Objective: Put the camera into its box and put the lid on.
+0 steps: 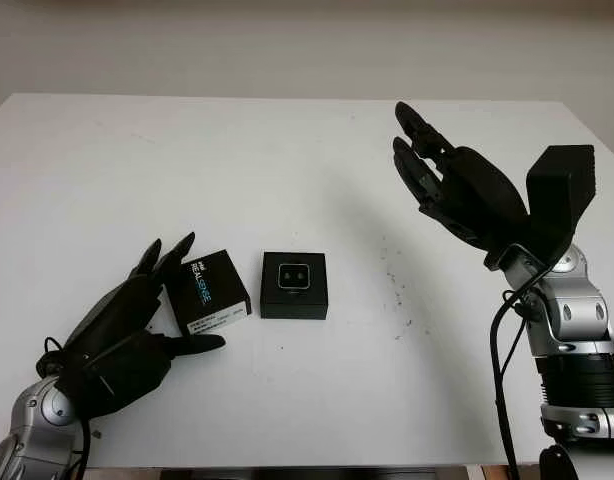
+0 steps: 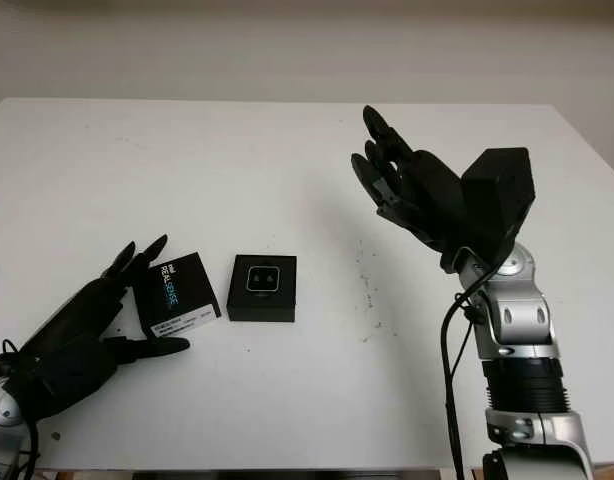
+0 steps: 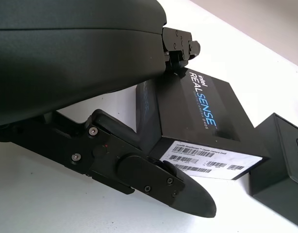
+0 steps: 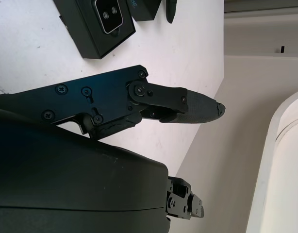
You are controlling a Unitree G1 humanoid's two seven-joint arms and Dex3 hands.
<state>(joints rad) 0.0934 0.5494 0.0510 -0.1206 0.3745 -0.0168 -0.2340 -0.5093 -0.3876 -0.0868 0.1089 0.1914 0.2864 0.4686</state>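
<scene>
Your left hand (image 1: 122,335) cups the lid (image 1: 213,291) on the table (image 1: 287,150), fingers touching 2 sides, not lifting it. The box (image 1: 294,285) with the camera (image 1: 293,276) sits just beside it. Your right hand (image 1: 457,185) is open, raised well apart.

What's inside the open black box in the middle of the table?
The camera sits inside the open box, its face with two lenses up. Whatever lies beneath the camera is covered. The lid lies beside the box, at the left hand.
</scene>
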